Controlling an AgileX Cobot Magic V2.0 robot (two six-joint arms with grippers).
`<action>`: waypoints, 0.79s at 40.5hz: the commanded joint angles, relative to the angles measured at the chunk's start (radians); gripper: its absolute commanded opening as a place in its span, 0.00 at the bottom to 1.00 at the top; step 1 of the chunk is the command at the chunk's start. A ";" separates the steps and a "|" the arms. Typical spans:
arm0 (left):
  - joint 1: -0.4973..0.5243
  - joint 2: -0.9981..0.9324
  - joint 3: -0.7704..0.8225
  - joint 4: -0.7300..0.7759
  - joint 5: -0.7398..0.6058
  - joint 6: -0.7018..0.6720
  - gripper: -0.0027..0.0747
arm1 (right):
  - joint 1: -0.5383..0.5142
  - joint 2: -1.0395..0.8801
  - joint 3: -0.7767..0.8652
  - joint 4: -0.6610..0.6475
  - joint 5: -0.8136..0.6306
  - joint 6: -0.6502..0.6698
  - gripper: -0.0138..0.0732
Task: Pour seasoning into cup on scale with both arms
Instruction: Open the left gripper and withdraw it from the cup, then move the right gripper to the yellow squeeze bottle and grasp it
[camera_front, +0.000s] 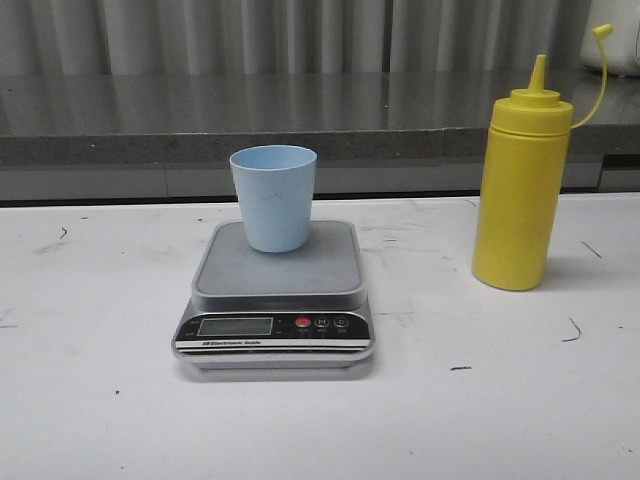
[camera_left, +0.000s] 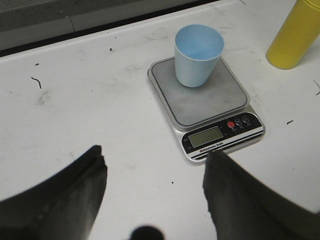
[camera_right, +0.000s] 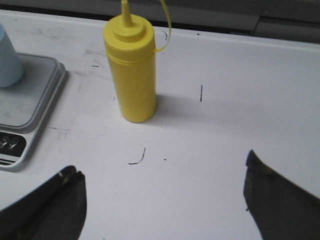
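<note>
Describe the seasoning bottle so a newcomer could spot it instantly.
Start at the flat silver-grey digital scale mid-table, carrying a small pale blue plastic cup. To its right, standing apart on the white table, is the tall yellow plastic squeeze bottle. Only it has a pointed nozzle and tethered cap.

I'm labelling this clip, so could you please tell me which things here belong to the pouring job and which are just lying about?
For the job: yellow bottle, blue cup, scale.
Lying about: white object on the back ledge, only partly in view.
</note>
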 joint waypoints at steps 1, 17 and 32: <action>-0.004 -0.001 -0.025 -0.002 -0.074 0.001 0.58 | 0.000 0.048 -0.037 0.044 -0.141 -0.053 0.91; -0.004 -0.001 -0.025 -0.002 -0.074 0.001 0.58 | 0.127 0.299 0.054 0.065 -0.392 -0.037 0.91; -0.004 -0.001 -0.025 -0.002 -0.074 0.001 0.58 | 0.240 0.442 0.343 0.101 -1.106 -0.014 0.91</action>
